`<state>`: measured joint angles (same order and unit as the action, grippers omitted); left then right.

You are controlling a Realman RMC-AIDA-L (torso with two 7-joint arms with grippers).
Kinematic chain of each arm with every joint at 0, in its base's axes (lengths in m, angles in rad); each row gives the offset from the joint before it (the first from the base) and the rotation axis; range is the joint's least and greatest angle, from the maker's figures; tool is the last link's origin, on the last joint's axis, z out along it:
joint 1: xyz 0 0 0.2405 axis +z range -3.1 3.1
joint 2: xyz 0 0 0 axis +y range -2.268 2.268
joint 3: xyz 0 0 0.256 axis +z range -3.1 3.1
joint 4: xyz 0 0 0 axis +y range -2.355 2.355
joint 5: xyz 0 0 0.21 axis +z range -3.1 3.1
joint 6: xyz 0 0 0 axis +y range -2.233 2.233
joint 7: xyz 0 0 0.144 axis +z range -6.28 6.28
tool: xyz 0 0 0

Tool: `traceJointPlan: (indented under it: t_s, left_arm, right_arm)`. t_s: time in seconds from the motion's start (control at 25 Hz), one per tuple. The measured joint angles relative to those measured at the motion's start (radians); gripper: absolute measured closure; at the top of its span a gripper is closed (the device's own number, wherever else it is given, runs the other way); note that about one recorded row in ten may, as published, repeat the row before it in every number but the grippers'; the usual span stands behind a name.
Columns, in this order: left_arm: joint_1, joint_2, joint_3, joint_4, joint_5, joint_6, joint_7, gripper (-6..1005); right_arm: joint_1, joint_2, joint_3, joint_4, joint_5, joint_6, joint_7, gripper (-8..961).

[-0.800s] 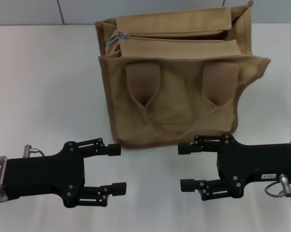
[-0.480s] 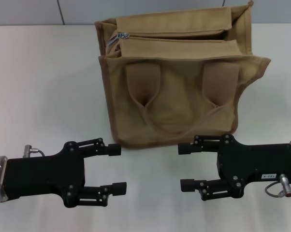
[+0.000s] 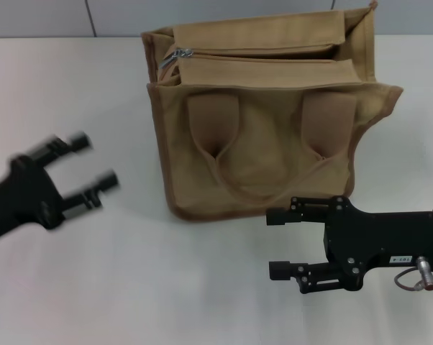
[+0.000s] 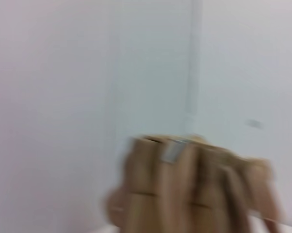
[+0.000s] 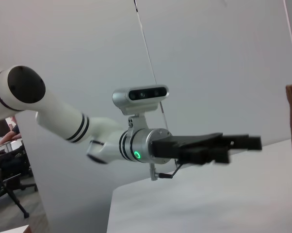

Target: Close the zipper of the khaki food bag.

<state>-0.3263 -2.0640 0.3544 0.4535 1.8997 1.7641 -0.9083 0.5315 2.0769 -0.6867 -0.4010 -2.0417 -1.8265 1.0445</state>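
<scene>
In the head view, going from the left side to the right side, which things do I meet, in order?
left gripper → zipper pull tab → khaki food bag → right gripper overlaps the bag's span, so it has no clear place in this order.

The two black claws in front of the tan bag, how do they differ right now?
The left gripper sits out to the bag's left, angled toward the khaki food bag and blurred with motion; the right gripper lies level and sharp, just in front of the bag's lower right edge. The left is level with the bag's middle; the right is nearer the robot. Both are black, open and empty, touching nothing.
</scene>
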Motion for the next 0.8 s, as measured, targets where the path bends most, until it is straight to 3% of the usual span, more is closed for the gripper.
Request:
traceJointPlan:
  t_s: [0.2, 0.8]
  left_arm:
    - [-0.043, -0.003, -0.078, -0.084, -0.001, -0.080, 0.084, 219]
    - [-0.237, -0.008, -0.063, -0.180, 0.010, -0.257, 0.159, 248]
  right_arm:
    - [-0.002, 0.000, 0.008, 0.003, 0.002, -0.003, 0.000, 186]
    - [-0.015, 0.000, 0.010, 0.001, 0.016, -0.017, 0.008, 186]
